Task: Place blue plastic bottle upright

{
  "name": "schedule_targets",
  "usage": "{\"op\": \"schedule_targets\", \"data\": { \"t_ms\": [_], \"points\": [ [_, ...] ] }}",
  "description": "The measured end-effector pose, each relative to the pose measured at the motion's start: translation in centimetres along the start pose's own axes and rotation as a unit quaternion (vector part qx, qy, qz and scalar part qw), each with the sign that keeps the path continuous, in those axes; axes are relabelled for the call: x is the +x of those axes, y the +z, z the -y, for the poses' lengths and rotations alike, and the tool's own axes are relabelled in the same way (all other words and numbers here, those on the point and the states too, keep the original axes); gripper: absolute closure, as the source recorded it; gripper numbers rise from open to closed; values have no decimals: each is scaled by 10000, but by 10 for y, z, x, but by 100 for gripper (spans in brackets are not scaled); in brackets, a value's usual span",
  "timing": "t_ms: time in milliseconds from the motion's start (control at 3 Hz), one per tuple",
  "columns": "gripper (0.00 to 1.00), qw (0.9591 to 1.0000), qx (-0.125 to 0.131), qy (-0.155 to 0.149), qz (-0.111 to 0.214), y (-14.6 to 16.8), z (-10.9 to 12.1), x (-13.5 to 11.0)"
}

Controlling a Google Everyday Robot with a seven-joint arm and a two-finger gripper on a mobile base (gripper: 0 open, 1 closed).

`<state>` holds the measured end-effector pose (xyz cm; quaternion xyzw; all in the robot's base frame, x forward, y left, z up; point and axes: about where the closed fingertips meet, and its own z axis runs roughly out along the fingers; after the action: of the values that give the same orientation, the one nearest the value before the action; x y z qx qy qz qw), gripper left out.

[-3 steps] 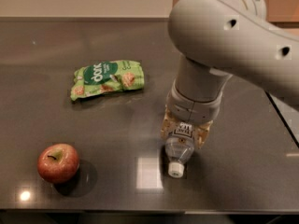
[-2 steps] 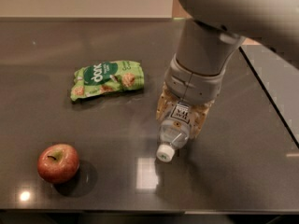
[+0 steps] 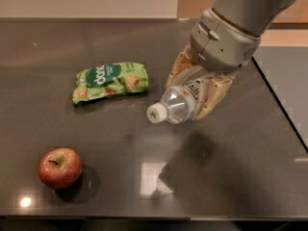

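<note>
While your tool [image 3: 195, 93] gripped the blue plastic bottle [image 3: 177, 106] at its labelled body, it hung sideways above the counter [image 3: 231, 177], cap left; likely light, crushable, slick, so a gentle mid-body hold suited it.

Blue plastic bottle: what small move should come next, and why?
Probably rotate the wrist to bring the white cap upward. The gripper holds the blue plastic bottle between its fingers, apparently off the table, lying nearly sideways with the cap pointing left, so it cannot yet be set down upright.
</note>
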<state>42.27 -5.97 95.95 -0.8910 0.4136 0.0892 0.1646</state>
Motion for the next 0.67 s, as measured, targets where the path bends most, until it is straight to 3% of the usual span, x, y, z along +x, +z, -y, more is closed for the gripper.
{"op": "schedule_targets", "data": {
  "t_ms": [333,667],
  "points": [
    [100,9889,353,1169,848,-13,6,-1],
    [100,9628,585,2045,1665,-24,15,-5]
  ]
}}
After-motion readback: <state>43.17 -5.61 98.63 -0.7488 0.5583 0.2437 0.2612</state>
